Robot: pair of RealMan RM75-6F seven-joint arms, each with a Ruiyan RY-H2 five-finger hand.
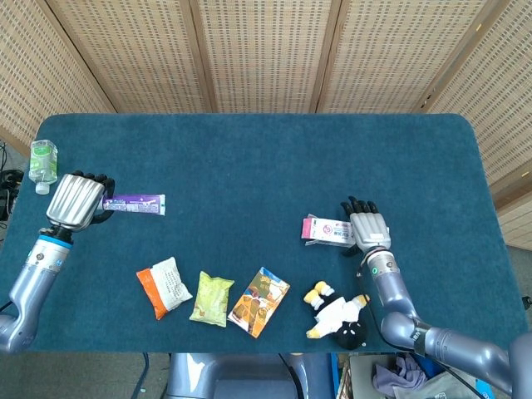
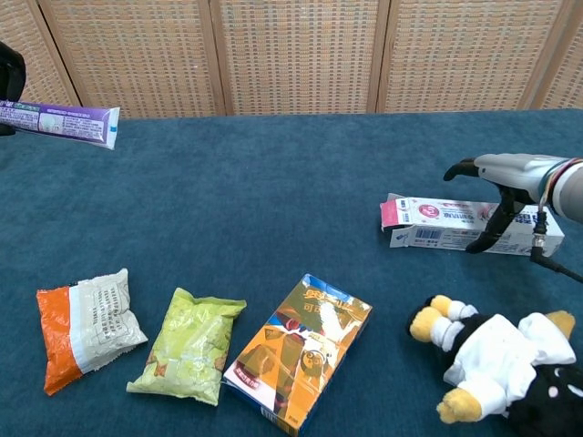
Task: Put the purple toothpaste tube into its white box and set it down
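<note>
My left hand (image 1: pixel 75 201) grips the purple toothpaste tube (image 1: pixel 135 204) by one end and holds it level above the table's left side. The tube (image 2: pixel 62 121) juts in from the left edge of the chest view, with a little of the left hand (image 2: pixel 9 68) showing. The white box (image 1: pixel 327 230) lies flat at the right, its pink open end pointing left. My right hand (image 1: pixel 368 229) is low over the right end of the box (image 2: pixel 439 223). In the chest view the right hand (image 2: pixel 512 178) has its fingers stretched above the box and its thumb against the near side.
A small clear bottle (image 1: pixel 41 162) lies at the far left edge. Along the front lie an orange and white snack bag (image 2: pixel 86 323), a green bag (image 2: pixel 187 346), an orange carton (image 2: pixel 301 350) and a penguin plush (image 2: pixel 501 369) just in front of the white box.
</note>
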